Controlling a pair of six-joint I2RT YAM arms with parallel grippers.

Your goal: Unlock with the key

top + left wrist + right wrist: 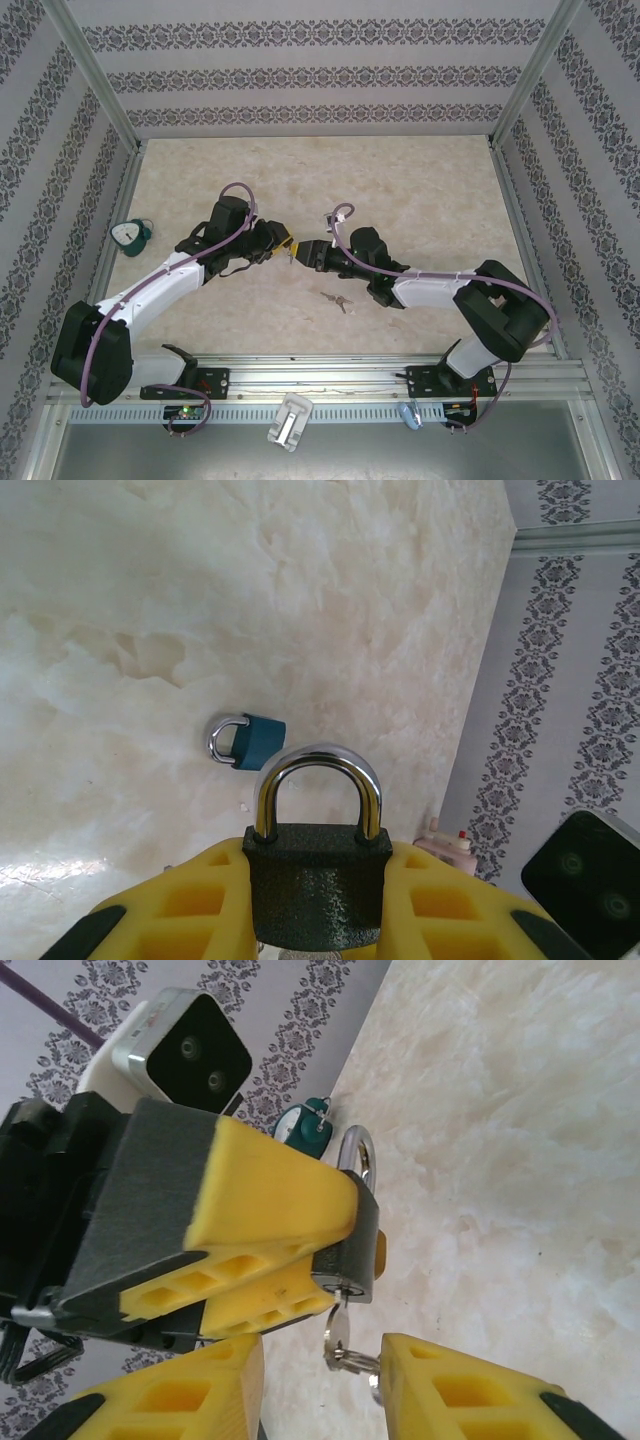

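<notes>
Left gripper [316, 900] was clamped on the padlock [318, 875] body, raised mid-table. Right gripper [322, 1385] stood spread either side of the key [336, 1330], which sat in the keyway. Judged: key small, stiff, slick metal; take it by the flat bow.

Padlock [318, 885]: dark grey textured body and bright steel shackle, both shackle legs seated in the body. It is clamped by the body between the yellow fingers of the left pincer [318, 920]. Key [338, 1332]: silver, sitting in the keyhole on the padlock's underside, with a small ring at its head.
</notes>
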